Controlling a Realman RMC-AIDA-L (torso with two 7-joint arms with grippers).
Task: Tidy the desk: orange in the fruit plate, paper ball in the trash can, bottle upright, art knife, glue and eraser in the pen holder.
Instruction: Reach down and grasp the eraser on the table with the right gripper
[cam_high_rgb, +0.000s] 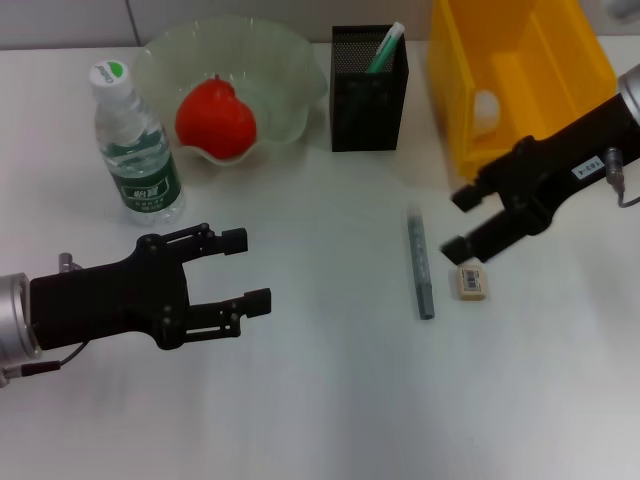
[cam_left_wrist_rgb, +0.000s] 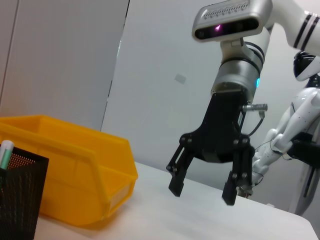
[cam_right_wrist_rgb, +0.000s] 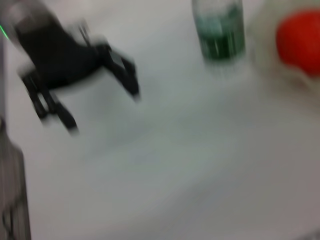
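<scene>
I am looking into a robotics lab set up as a mock office desk. A plain white tabletop (cam_high_rgb: 330, 400) stands against bare pale wall panels (cam_left_wrist_rgb: 65, 60). A white humanoid robot (cam_left_wrist_rgb: 300, 120) stands in the background beside it. A black mesh pen holder (cam_high_rgb: 368, 90) and a yellow bin (cam_high_rgb: 520, 70) give the staged desk look.

I had the right gripper (cam_high_rgb: 460, 222) reaching in from the right side, jaws spread wide and angled down toward the desk. My left gripper (cam_high_rgb: 246, 270) hovered low on the left, fingers apart too.
</scene>
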